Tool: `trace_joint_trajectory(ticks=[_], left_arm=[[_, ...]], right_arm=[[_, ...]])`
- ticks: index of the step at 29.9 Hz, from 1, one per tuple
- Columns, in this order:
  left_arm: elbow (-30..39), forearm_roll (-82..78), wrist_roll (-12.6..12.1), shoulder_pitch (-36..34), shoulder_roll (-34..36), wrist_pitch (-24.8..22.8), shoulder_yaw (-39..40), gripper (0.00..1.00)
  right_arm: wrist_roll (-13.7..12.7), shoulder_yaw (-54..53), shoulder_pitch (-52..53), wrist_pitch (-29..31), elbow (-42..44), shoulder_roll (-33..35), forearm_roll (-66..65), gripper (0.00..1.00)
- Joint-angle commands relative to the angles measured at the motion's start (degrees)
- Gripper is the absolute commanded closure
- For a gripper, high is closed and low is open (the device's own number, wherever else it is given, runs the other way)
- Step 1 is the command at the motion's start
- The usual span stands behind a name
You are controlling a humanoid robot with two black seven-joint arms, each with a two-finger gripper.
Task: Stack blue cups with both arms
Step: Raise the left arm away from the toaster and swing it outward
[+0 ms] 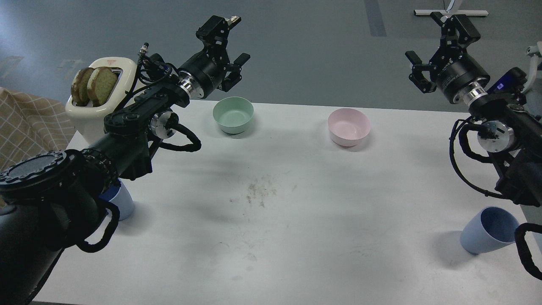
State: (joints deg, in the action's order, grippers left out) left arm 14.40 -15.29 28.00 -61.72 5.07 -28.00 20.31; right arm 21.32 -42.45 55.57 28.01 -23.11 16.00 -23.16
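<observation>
Near the desk's [296, 237] right front edge, one blue cup [487, 231] stands upright, mouth up; the other blue cup [123, 203] stands half-hidden front-left. Both are well apart from the spread, empty left end effector [233, 42] and right end effector [440, 46], raised beyond.

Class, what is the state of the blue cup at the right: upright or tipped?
Upright: the right blue cup stands on its narrow base on the table, its open mouth facing up with the darker inside showing.

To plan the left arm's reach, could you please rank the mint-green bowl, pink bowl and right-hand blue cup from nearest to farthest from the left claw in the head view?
From the left claw:
1. Mint-green bowl, just below it.
2. Pink bowl, centre-right.
3. Right-hand blue cup, near right corner.
</observation>
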Motion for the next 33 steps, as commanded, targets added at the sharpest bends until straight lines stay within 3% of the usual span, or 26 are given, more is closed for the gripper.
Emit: trace_joint_trajectory(ticks=[1, 26, 30, 33], left_arm=[[0.0, 0.0, 0.0, -0.5, -0.1, 0.0, 0.0, 0.02], [3.6, -1.0, 0.0, -2.1, 1.2, 0.0, -0.4, 0.02], [8.7, -3.4, 0.0, -3.0, 5.3, 0.0, -1.5, 0.02], [16.7, -13.2, 0.0, -3.1, 11.1, 0.0, -1.6, 0.02]], right_arm=[[0.0, 0.1, 0.1, 0.0, -0.2, 0.4, 0.0, 0.00], [0.0, 0.1, 0.1, 0.0, -0.4, 0.4, 0.0, 0.00], [0.0, 0.1, 0.1, 0.0, -0.4, 0.4, 0.0, 0.00], [0.0, 0.3, 0.1, 0.0, -0.5, 1.0, 0.0, 0.00]])
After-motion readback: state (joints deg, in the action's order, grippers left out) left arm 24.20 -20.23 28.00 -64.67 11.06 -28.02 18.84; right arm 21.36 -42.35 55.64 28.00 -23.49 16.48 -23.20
